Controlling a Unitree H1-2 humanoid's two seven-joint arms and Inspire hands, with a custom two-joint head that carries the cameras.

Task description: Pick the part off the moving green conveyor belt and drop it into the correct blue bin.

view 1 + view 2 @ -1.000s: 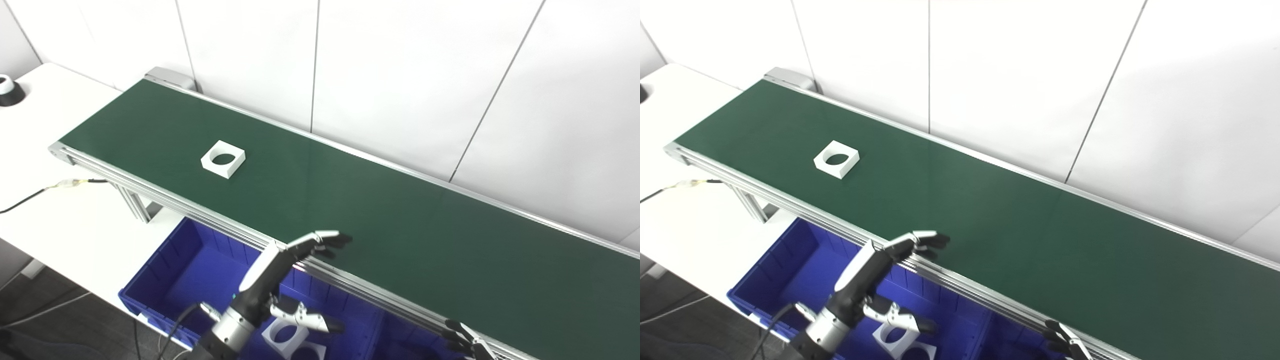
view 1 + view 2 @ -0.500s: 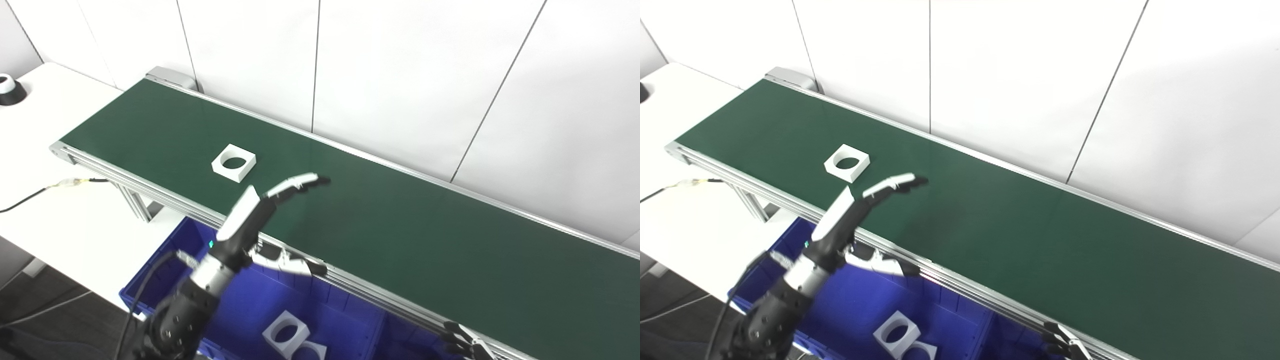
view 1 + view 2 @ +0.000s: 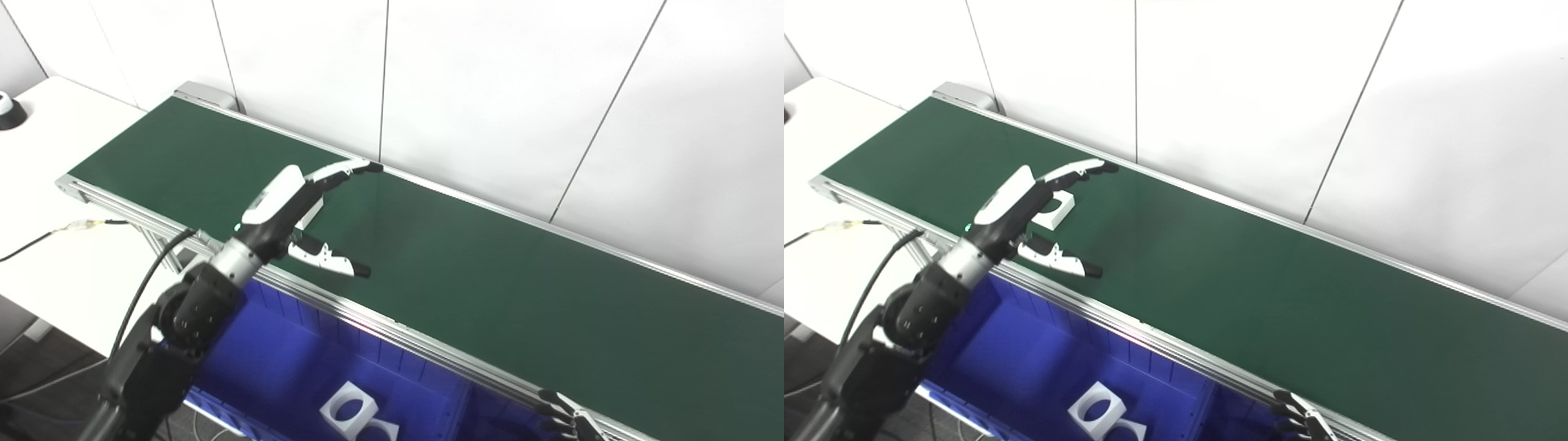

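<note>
1. The left hand [image 3: 1029,211] hangs over the green conveyor belt [image 3: 1243,275] toward its left end, fingers [image 3: 1078,171] stretched out flat and thumb spread wide below them. It is holding nothing.
2. The white square part [image 3: 1058,208] lies on the belt right under that hand, between the fingers and the thumb. Most of it is hidden by the palm; only one corner shows. I cannot tell whether the hand touches it.
3. The part sits nearer the belt's front edge than its back edge, well in from the left end.
4. The blue bin [image 3: 294,367] stands below the belt's front edge. Two white parts with round holes [image 3: 358,413] lie in it, near its front side.
5. The right hand [image 3: 560,419] only shows at the bottom edge, just off the belt's front rail; a few dark fingertips are visible, apart from one another, and I cannot tell its state.
6. A black cable [image 3: 37,240] lies on the white table [image 3: 55,269] beyond the belt's left end.
</note>
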